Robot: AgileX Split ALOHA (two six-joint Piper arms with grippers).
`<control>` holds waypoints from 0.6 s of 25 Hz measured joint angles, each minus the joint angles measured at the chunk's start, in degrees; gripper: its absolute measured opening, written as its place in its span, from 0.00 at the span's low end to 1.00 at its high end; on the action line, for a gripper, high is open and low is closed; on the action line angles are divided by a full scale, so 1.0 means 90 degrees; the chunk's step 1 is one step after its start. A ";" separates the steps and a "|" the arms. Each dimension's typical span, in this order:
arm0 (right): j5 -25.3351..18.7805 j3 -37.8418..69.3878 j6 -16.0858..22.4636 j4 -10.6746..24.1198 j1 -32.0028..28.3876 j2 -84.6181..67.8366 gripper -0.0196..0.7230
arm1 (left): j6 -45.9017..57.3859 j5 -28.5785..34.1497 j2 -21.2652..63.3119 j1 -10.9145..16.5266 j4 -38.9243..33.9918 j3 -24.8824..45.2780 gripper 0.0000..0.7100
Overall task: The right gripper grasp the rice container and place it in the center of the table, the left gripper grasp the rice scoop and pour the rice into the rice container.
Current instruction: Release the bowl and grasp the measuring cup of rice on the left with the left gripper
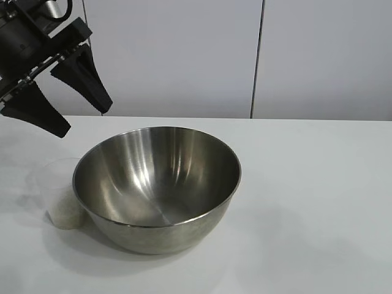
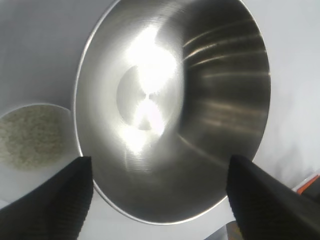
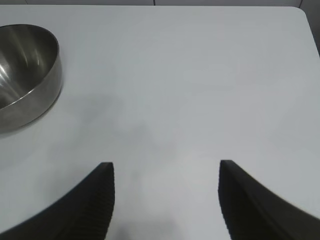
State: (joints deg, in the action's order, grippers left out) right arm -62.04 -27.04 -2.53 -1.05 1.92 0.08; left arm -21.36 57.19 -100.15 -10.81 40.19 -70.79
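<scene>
Steel rice container empty; rice scoop holds rice.

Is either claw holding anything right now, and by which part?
Nothing is held. The left claw hangs open above the rice scoop and rice container; the right claw is open over bare table.

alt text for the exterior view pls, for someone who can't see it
A large, empty stainless-steel rice container sits on a white table, with a small clear rice scoop holding white rice tucked against its left side. The black left gripper hangs above the scoop at upper left, jaws open, touching nothing.
</scene>
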 joint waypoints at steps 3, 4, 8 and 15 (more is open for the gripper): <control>0.0000 0.0000 0.0088 0.0047 0.0000 0.0000 0.59 | 0.0000 0.0000 0.0000 0.0000 0.0000 0.0000 0.76; -0.0007 0.0000 0.0094 0.0054 0.0000 0.0000 0.59 | 0.0000 0.0000 0.0000 0.0000 0.0000 0.0000 0.76; -0.0007 0.0000 0.0107 0.0061 0.0000 0.0000 0.59 | 0.0000 0.0000 0.0000 0.0000 0.0000 0.0000 0.76; 0.0000 0.0000 0.0107 0.0039 0.0000 0.0000 0.59 | 0.0000 0.0000 0.0000 0.0000 0.0000 0.0000 0.76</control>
State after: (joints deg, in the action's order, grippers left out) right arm -62.04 -27.04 -1.57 -0.70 1.92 0.08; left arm -21.36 57.19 -100.15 -10.81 40.19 -70.79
